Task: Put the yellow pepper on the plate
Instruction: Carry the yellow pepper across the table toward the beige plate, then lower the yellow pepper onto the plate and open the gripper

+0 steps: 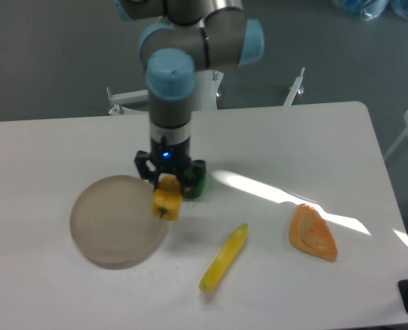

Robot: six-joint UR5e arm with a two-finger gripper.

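From the fixed camera, looking down at the white desk: the arm reaches down from the back, and its gripper hangs over the right edge of the plate. The jaws are pinching the yellow pepper, which hangs below them, right at the plate's right rim, partly over the plate and partly over the desk. The pepper does not touch the plate but is held above it. A small blue light glows on the gripper body above the jaws.

The plate is a round tan disc on the left part of the desk. Just behind the gripper, on its right, a green pepper peeks out, mostly hidden by the black fingers. A long slim yellow vegetable lies slantwise on the desk, right of the plate and nearer the front edge. Well apart, further right, sits an orange wedge beside a streak of bright light across the desk
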